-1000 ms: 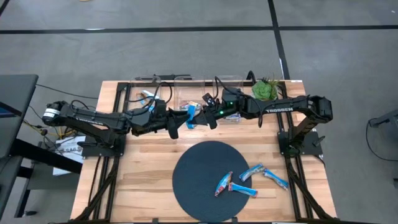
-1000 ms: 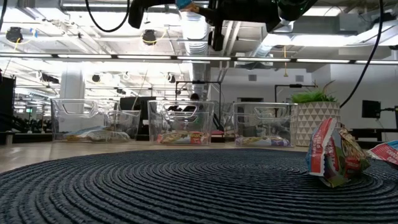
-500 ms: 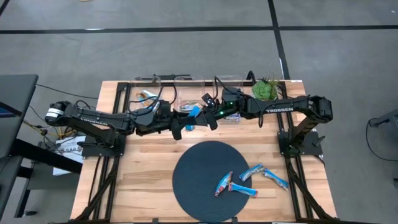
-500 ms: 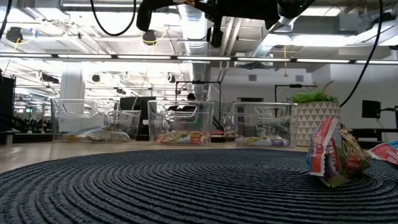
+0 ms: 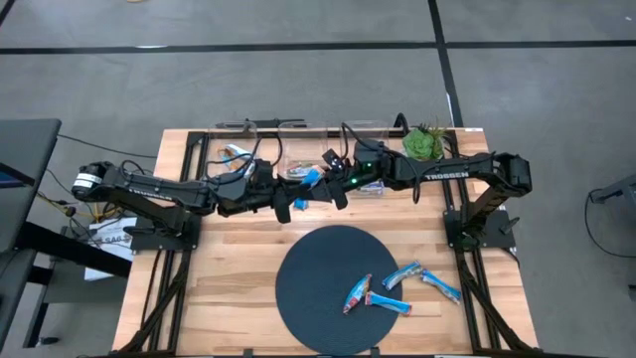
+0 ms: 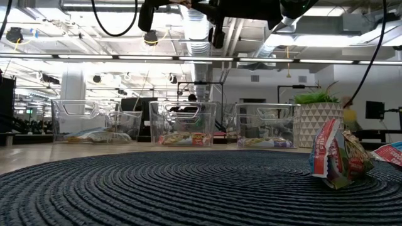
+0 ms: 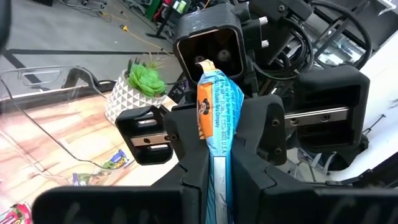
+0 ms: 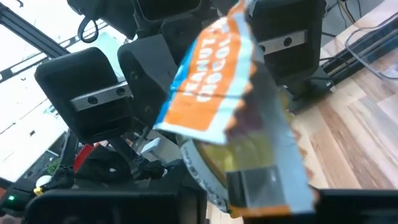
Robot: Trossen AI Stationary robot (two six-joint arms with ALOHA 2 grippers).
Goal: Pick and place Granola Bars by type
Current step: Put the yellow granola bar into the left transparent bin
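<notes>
- Left wrist view: blue-and-orange granola bar (image 7: 217, 118) pinched upright between left gripper (image 7: 219, 163) fingers, aloft at table's 12 o'clock, before clear bins (image 5: 298, 149).
- Right gripper (image 5: 328, 186) facing it, fingers around the bar's far end; grip uncertain.
- Step: arm-to-arm handover, apparently.
- Next: one releases; carry to matching bin.
- Remaining bars (image 5: 383, 290): mat (image 5: 308, 278), 4 o'clock.

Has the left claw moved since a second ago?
Yes. In the high view the left claw has shifted right along the bins, toward the potted plant, meeting the right claw.
</notes>
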